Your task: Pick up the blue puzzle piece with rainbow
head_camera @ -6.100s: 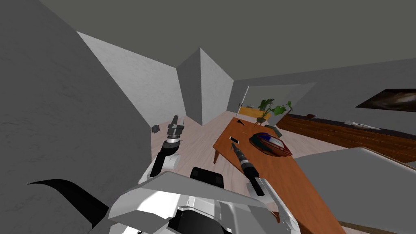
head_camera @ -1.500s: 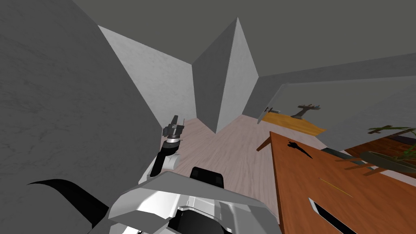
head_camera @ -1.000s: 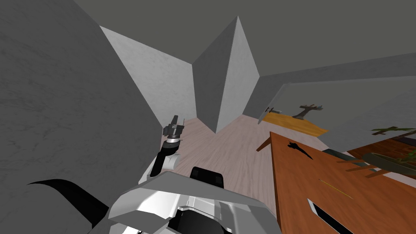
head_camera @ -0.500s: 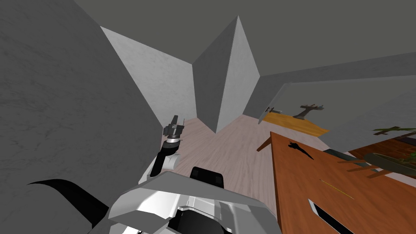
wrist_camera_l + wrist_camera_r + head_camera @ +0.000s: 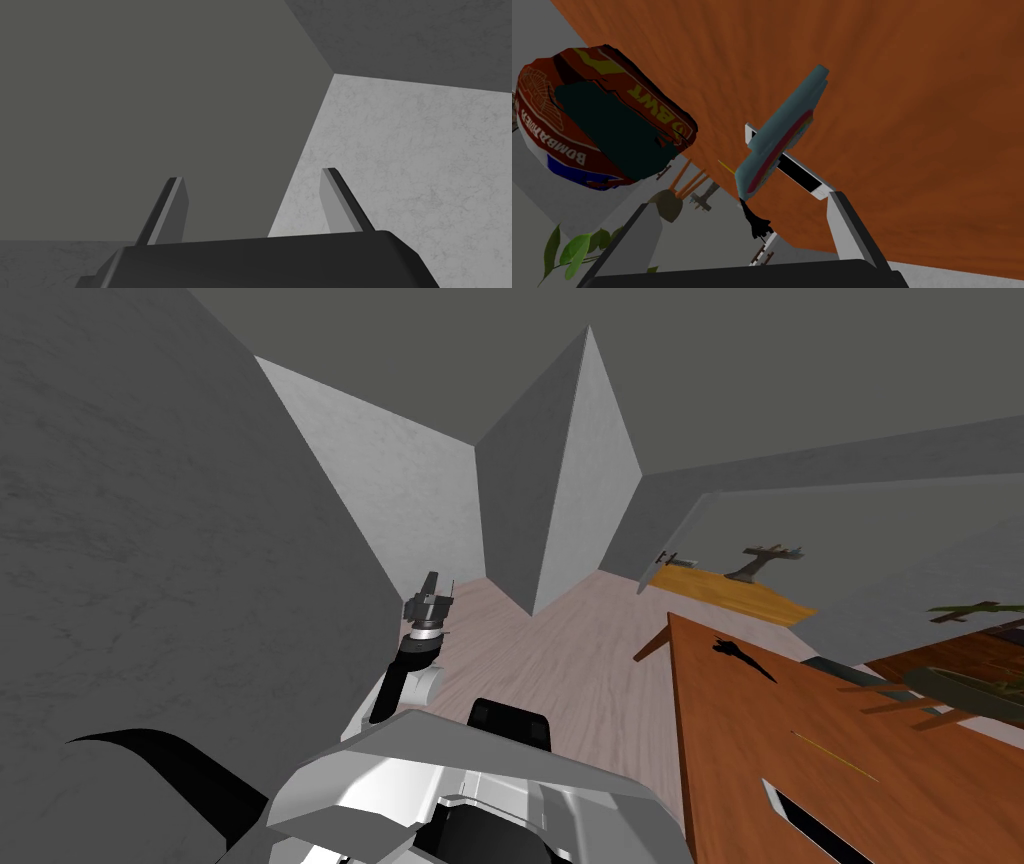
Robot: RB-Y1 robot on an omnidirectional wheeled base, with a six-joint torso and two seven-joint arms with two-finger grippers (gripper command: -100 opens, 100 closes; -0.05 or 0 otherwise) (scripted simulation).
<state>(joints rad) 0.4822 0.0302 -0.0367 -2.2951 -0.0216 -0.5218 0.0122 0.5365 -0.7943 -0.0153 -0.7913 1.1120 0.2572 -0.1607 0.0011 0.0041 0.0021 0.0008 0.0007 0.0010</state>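
the blue puzzle piece (image 5: 779,137) is seen tilted over the table (image 5: 912,100), pointing lengthwise away from the wide-open, empty right gripper (image 5: 742,201).

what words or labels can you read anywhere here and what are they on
"BOMBARIER": white letters along the red packet; the spelling is my best reading.
"BWT": yellow letters on the same packet.
Round pale emblem at the packet's end: too fine to read.
Blue puzzle piece: coloured bands, no text.
Head and left wrist views: no text.
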